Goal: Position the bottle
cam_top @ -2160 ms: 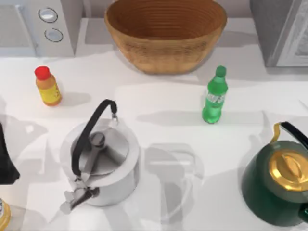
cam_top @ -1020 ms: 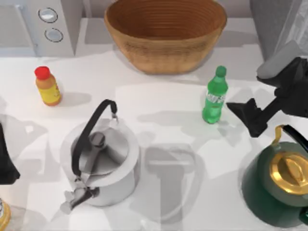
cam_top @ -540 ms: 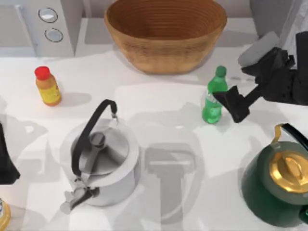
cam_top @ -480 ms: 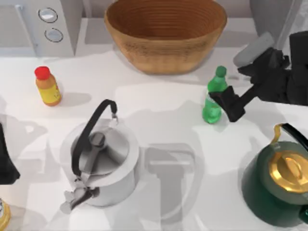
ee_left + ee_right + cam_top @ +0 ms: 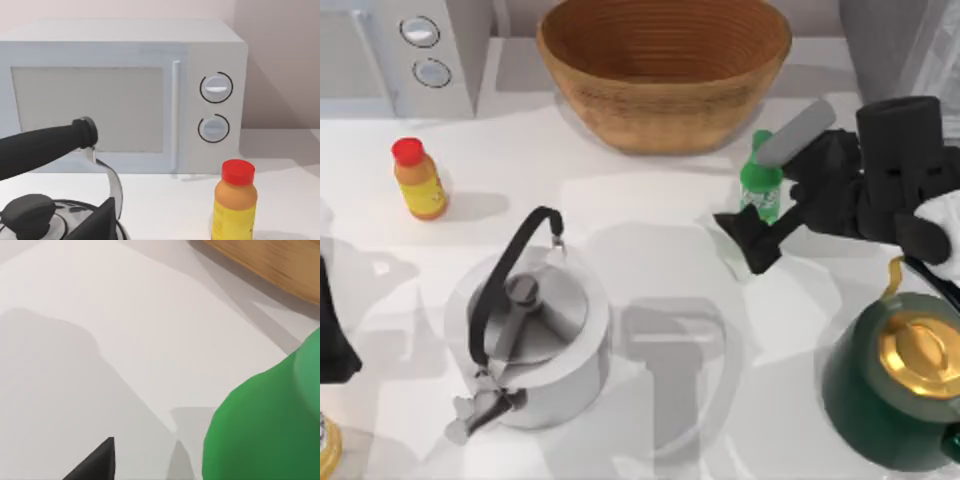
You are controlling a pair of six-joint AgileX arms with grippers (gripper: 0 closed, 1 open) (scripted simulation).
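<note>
While earlier apart, right claw (image 5: 757,222) now open around bottle (image 5: 760,185), shifted up-left.

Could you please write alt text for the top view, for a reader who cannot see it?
On a white table, the right gripper reaches from the right around the green bottle, in front of a wicker basket. An orange bottle stands at left, a steel kettle in front, a green kettle at right.
</note>
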